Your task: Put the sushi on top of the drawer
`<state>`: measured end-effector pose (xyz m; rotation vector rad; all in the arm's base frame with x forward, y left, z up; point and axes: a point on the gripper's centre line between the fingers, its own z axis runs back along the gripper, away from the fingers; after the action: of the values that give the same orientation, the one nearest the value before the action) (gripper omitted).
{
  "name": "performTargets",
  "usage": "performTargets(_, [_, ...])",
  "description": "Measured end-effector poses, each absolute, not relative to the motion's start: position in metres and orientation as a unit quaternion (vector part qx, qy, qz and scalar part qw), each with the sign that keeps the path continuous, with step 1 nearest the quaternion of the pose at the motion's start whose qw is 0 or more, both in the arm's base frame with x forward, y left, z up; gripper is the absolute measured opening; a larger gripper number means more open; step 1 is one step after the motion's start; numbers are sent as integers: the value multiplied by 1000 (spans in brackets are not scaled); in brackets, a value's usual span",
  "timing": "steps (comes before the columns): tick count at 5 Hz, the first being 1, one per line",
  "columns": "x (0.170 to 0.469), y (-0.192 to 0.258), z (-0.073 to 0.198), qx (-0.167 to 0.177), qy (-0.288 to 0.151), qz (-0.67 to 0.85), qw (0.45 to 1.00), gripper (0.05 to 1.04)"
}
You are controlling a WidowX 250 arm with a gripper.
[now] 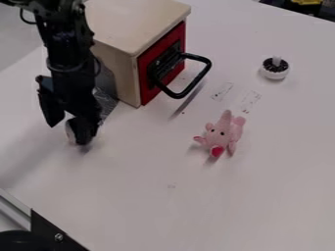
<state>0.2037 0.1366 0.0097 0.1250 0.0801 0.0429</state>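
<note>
The black gripper hangs low over the table at the left, in front of the drawer unit's left side. A small white piece with a dark part beside it is at the gripper's lower end, partly hidden; it may be the sushi, and whether it is held is unclear. The drawer unit stands at the upper left, with a flat, pale wooden top. Its red front faces right, and a black loop handle sticks out from it.
A pink plush toy lies right of centre. Farther back at the right sits a round white object with a black top and a pale stub. Silvery material lies behind the gripper. A dark metal corner occupies the lower left.
</note>
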Motion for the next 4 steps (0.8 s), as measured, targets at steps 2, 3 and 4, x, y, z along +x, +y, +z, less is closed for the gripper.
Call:
performTargets(2, [219,140,-8,28,37,35,998,964])
performTargets(3, [214,138,-7,19,28,38,999,712])
performTargets(4, [195,134,9,-8,36,47,998,526])
